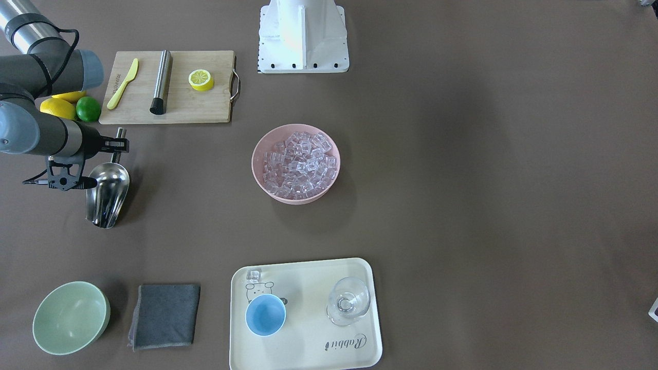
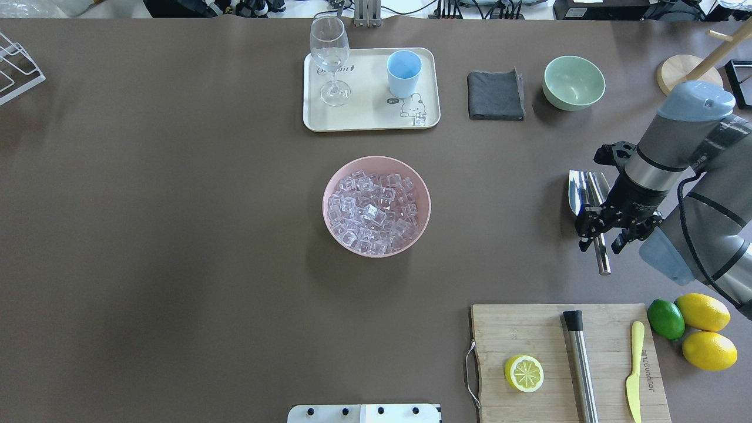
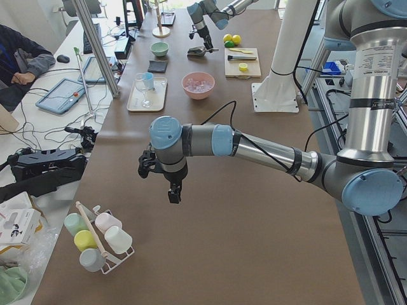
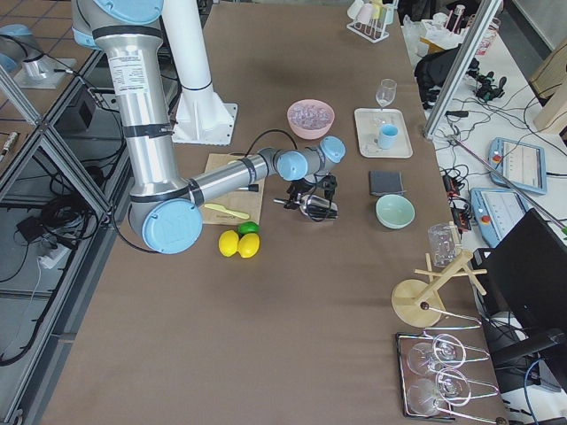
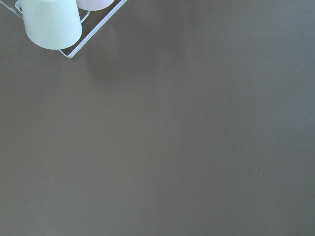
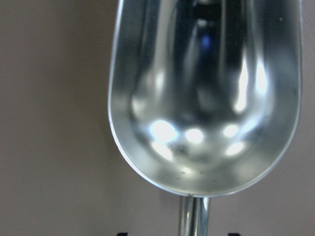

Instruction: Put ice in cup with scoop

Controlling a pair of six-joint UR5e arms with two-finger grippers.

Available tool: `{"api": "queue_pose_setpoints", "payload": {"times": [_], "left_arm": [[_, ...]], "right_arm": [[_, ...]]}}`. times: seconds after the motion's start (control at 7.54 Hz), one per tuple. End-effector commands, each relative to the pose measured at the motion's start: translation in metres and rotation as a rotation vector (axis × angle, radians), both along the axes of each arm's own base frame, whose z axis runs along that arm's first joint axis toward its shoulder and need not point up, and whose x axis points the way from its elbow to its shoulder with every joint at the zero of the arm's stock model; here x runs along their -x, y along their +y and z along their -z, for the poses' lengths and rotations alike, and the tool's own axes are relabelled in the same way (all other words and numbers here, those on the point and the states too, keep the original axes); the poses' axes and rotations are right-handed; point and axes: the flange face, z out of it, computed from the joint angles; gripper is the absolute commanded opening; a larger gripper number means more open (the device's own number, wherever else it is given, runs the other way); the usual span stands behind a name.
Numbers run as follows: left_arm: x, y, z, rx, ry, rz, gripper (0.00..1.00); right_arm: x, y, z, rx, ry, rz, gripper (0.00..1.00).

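Note:
The steel scoop (image 1: 108,192) lies on the table at the robot's right; it also shows in the overhead view (image 2: 578,191). Its empty bowl fills the right wrist view (image 6: 204,98). My right gripper (image 2: 603,241) is open, its jaws on either side of the scoop's handle (image 6: 194,216). The ice (image 2: 373,208) is heaped in a pink bowl (image 2: 329,188) at mid-table. The light-blue cup (image 2: 403,73) stands empty on a cream tray (image 2: 364,120). My left gripper (image 3: 172,190) hovers over bare table at the far left end; I cannot tell if it is open.
A wine glass (image 2: 330,59) and one loose ice cube (image 2: 419,120) share the tray. A grey cloth (image 2: 495,95) and green bowl (image 2: 574,82) lie beyond the scoop. A cutting board (image 2: 564,358) holds a steel rod, lemon half and knife; lemons and a lime (image 2: 665,319) sit beside it.

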Motion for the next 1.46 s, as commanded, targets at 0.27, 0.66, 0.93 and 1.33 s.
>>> {"api": "queue_pose_setpoints", "payload": {"times": [0.27,0.66,0.93,1.33], "left_arm": [[0.001,0.0,0.003,-0.006,-0.001,0.001,0.98],[0.001,0.001,0.006,-0.012,0.0,0.003,0.98],[0.001,0.001,0.007,-0.014,0.0,0.003,0.98],[0.002,0.001,0.007,-0.014,0.0,0.004,0.98]], "right_arm": [[-0.095,-0.037,0.065,-0.244,0.05,-0.203,1.0],[-0.246,-0.075,0.028,-0.419,0.097,-0.198,1.0],[-0.362,-0.072,-0.068,-0.436,0.109,-0.135,1.0],[-0.397,-0.036,-0.139,-0.316,0.053,-0.185,1.0]]}}
